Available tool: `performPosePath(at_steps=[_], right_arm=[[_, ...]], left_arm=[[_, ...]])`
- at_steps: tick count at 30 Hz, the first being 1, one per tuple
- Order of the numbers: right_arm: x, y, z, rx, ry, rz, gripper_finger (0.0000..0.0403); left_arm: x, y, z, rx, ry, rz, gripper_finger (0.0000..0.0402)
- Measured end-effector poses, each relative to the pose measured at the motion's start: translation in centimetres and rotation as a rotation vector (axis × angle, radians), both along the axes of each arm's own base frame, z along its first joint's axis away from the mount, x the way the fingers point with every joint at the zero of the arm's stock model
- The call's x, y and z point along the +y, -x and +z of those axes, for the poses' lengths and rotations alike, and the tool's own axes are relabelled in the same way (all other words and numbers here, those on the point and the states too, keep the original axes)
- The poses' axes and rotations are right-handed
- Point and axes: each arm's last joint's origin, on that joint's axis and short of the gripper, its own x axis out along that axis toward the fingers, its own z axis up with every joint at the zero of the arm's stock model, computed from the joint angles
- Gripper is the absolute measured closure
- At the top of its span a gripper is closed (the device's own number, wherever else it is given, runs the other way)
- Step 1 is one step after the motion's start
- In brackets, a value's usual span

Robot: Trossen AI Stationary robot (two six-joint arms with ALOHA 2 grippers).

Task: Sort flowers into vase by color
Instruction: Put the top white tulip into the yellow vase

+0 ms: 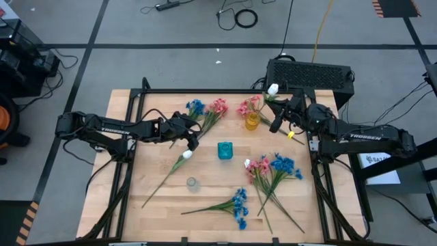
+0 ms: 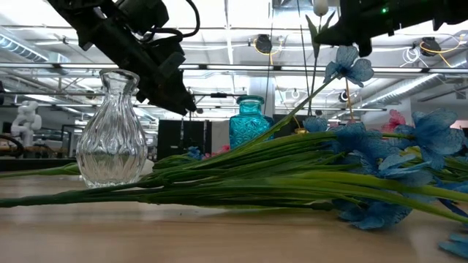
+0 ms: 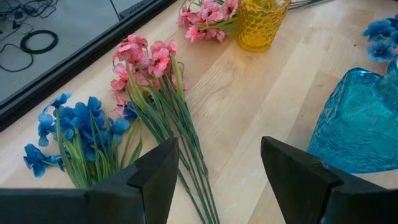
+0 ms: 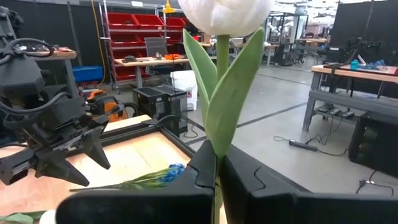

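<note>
My right gripper (image 4: 217,177) is shut on a white tulip (image 4: 224,12) and holds it up at the table's far right, beside the yellow vase (image 1: 252,121), which has pink flowers behind it. My left gripper (image 3: 217,149) hangs open above the table, left of the teal vase (image 1: 225,150). Below its fingers lie the stems of a pink spray (image 3: 146,62) and a blue spray (image 3: 74,124). Another white tulip (image 1: 186,156) lies flat on the table near it. A clear vase (image 1: 192,182) stands nearer the front edge. My right gripper pinches the tulip's stem and leaves (image 4: 217,158) between its two fingers, below the bud. The fingers reach in level, across the stem. The tulip stands upright with its bud above the fingers, lifted clear of the table.
A mixed bundle of pink (image 1: 258,166) and blue (image 1: 283,164) flowers lies at the near right. A blue spray (image 1: 239,205) lies near the front edge. A black box (image 1: 311,72) stands behind the table's far right edge.
</note>
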Motion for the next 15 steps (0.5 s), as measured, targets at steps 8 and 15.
performPosePath(at_steps=[8, 15], right_arm=[[0.0, 0.0, -0.1, -0.015, -0.032, -0.002, 0.0403], [-0.7, 0.2, -1.4, -0.026, -0.031, -0.04, 0.0403]], left_arm=[[0.0, 0.0, 0.0, -0.001, 0.0, 0.0, 0.0167], [0.0, 0.0, 0.0, -0.003, 0.001, 0.001, 0.0167]])
